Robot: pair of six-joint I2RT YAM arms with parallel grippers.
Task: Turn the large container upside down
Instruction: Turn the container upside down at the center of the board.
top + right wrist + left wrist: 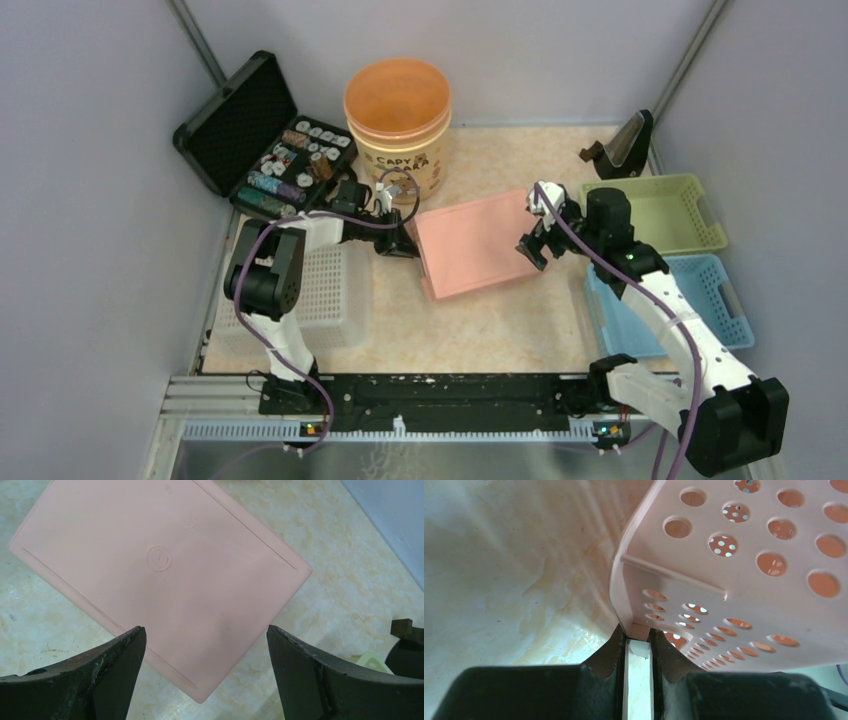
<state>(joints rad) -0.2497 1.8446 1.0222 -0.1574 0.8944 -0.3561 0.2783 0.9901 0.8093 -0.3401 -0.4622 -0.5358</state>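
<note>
Since your left gripper (639, 647) is nearly closed, pinching only a thin strip of the pink container's (744, 575) rim, that grip is the weak point. The rim could slip out or twist between the fingers if you swing fast. The container sits mid-table with its flat base facing up, just right of that claw. Can't tell if it's fully down on the table (500, 330) or tilted with one edge raised. Let go while it's tilted and it may rock or slide. Your right gripper (205, 630) is spread wide, holding nothing, hovering over the base near its right edge. Drop it carelessly and you shove the container against the left pinch. The left arm is also close to the white basket (330, 290) and the orange-topped tub (398, 130), so a wide swing could knock either. Writing: the tub label reads "CAPY", second line most likely "BARA". Round moulded stamp (159, 559) on the pink base, unreadable. Nothing else legible.
</note>
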